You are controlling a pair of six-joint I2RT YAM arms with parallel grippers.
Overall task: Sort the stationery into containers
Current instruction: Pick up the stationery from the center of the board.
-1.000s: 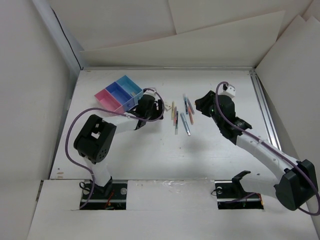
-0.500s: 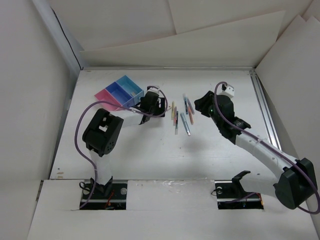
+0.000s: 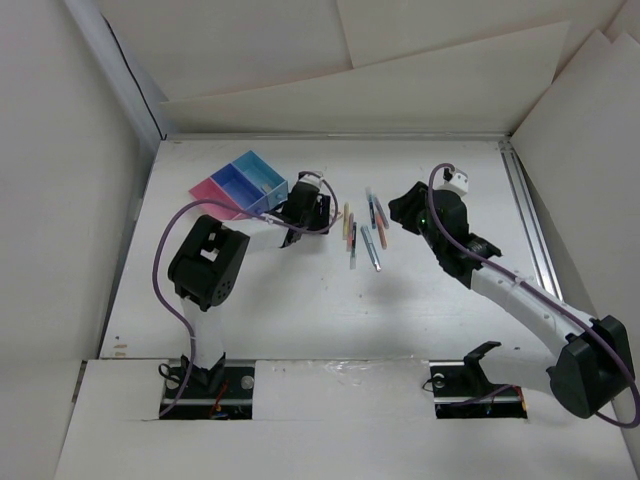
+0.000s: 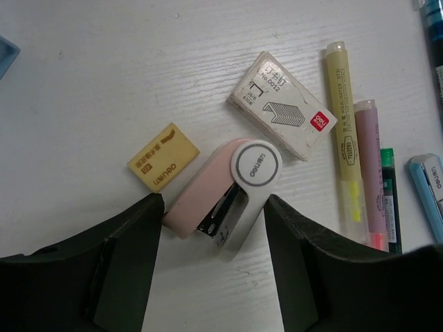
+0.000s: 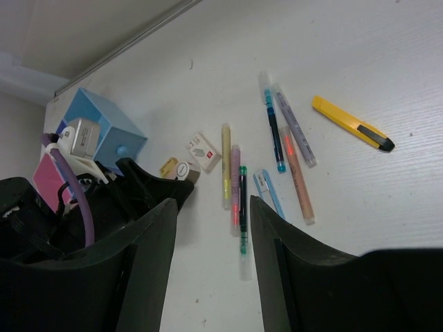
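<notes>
My left gripper [image 4: 213,228] is open, low over the table, its jaws either side of the near end of a pink and white mini stapler [image 4: 225,194]. A small yellow box [image 4: 163,156] and a white staples box [image 4: 282,104] lie beside it. A yellow highlighter [image 4: 344,131], a purple one [image 4: 370,173] and a green-black pen [image 4: 389,200] lie to the right. The joined bins, one pink [image 3: 208,192] and the others blue [image 3: 255,178], stand just left of the left gripper [image 3: 305,213]. My right gripper [image 5: 213,207] is open and empty above the pens [image 5: 240,200].
A yellow utility knife [image 5: 353,123] lies at the far right of the pen group. Several more pens [image 5: 287,135] lie between it and the highlighters. A metal rail [image 3: 525,215] runs along the table's right edge. Cardboard walls enclose the table.
The left arm's elbow has swung right and its gripper has edged away from the bins toward the stapler. The right arm has not moved.
</notes>
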